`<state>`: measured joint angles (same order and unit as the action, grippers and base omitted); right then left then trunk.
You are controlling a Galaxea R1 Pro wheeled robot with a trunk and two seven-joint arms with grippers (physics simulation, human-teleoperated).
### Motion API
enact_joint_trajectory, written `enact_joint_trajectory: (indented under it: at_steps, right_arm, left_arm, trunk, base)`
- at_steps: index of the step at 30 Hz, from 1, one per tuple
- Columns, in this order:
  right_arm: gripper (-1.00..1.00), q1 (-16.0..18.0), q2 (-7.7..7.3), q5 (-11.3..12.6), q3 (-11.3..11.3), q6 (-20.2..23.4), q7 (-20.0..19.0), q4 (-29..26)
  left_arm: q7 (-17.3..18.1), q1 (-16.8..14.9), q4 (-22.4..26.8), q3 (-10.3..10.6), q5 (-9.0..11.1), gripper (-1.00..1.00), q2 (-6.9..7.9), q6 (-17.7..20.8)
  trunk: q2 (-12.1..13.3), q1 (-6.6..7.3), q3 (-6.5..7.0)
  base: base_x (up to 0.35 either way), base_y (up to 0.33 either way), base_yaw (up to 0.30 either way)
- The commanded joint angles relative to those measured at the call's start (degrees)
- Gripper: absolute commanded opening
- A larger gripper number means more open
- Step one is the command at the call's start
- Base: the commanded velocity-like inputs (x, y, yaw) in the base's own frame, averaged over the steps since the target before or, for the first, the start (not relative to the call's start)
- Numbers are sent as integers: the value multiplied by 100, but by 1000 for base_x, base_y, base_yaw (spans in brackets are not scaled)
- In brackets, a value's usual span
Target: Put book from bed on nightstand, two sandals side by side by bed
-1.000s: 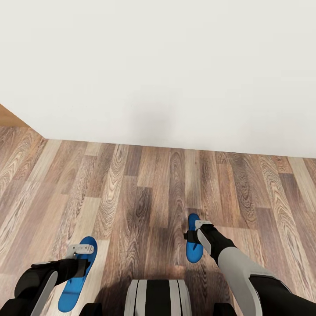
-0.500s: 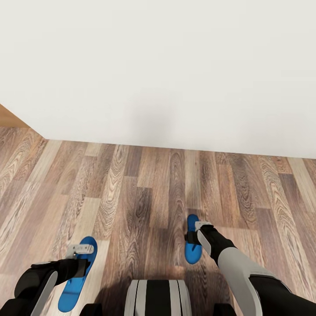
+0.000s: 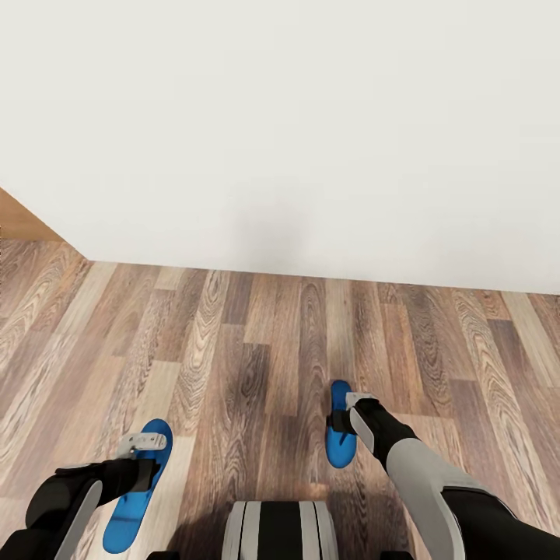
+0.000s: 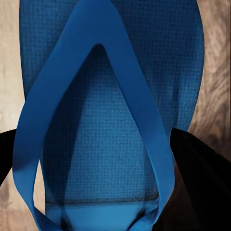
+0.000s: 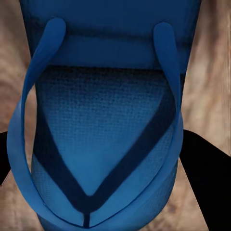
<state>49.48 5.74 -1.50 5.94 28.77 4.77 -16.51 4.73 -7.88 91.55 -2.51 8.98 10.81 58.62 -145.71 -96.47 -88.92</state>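
One blue sandal is clamped in the left gripper, the other sandal in the right gripper; either could be dropped if its strap grip slips.

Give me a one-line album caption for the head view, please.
Facing a white wall, the robot holds a blue sandal in each gripper, left and right, above the wood floor.

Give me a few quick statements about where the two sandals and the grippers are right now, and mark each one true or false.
1. Each gripper sits at a blue sandal. True: the left gripper is at the left sandal, the right gripper at the right sandal.
2. The sandals touch each other. False: they lie well apart on the wood floor.
3. A book lies between the sandals. False: bare planks.
4. A white wall stands ahead. True.
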Motion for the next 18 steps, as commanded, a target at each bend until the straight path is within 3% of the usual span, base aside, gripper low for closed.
enact_joint_trajectory:
  at_steps: [1, 13, 18]
  right_arm:
    - [-100, 0, 6, -7, 48, 25, 15, -10]
    - [-100, 0, 0, 5, 57, -9, 6, -60]
    - [-100, -7, -5, 21, 50, -348, -37, -81]
  left_arm:
    - [22, -3, 4, -5, 8, -100, 0, 26]
    - [17, -3, -4, -5, 6, -100, 0, 26]
    - [6, -2, -5, -5, 6, -100, 0, 26]
  trunk:
    - [0, 3, 19]
    - [16, 34, 285]
    - [23, 47, 396]
  base:
    - [0, 0, 0]
    - [0, 0, 0]
    - [0, 0, 0]
